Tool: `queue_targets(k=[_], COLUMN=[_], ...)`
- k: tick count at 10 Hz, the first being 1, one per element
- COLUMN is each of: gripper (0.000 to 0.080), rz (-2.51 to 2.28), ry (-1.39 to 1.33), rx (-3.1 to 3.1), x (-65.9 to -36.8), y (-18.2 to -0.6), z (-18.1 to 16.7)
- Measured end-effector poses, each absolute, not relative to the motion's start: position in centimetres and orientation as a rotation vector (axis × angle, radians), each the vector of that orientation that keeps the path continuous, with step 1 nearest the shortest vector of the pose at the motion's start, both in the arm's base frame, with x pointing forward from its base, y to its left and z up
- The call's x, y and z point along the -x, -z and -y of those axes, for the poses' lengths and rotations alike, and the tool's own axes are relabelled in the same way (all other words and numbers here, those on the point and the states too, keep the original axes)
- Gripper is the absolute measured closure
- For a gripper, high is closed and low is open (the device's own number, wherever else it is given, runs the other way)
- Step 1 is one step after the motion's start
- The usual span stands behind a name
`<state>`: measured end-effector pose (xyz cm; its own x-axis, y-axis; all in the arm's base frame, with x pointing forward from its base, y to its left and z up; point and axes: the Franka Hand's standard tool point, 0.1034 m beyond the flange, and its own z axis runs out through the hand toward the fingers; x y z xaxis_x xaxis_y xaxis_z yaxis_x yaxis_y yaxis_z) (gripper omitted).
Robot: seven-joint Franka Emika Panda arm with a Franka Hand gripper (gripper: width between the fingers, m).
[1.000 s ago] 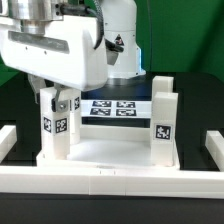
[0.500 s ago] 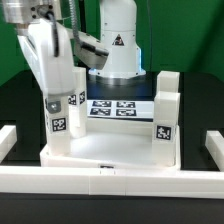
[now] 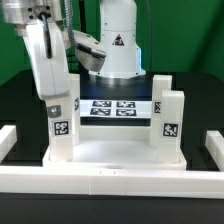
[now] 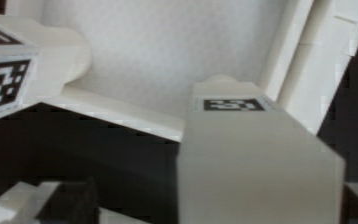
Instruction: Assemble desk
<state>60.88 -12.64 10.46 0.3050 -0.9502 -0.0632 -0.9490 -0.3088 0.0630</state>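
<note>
The white desk panel (image 3: 115,152) lies on the black table with legs standing upright in its corners. My gripper (image 3: 62,98) reaches down over the top of the leg (image 3: 63,122) on the exterior view's left. In the wrist view that leg (image 4: 256,150) stands between my jaws. One dark finger (image 4: 60,205) is a small gap away from it, so the gripper (image 4: 211,215) is open around the leg. Two more legs (image 3: 170,120) (image 3: 162,88) stand on the exterior view's right. Another tagged leg (image 4: 16,60) and the panel (image 4: 176,50) also show in the wrist view.
The marker board (image 3: 112,107) lies flat behind the desk. A long white rail (image 3: 110,180) runs along the front, with rail ends at both sides (image 3: 8,140) (image 3: 215,145). The robot's white base (image 3: 118,45) stands at the back.
The gripper has turned about its axis over the left leg, from broadside to edge-on. The whole desk has shifted slightly toward the exterior view's right.
</note>
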Motion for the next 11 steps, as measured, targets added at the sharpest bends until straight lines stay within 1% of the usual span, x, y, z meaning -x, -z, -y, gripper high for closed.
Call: queue_targets(k=[1, 2, 7, 11], gripper=[0.0174, 0.0155, 0.0151, 0.0151], rz=[1.659, 1.542, 0.935, 0.598], ry=[0.134, 0.135, 0.145, 0.151], rx=[-2.619, -2.682, -2.971, -3.058], x=[-60.8, -60.8, -61.0, -61.1], y=[-10.5, -10.5, -10.5, -10.6], z=[12.5, 12.3, 11.8, 11.1])
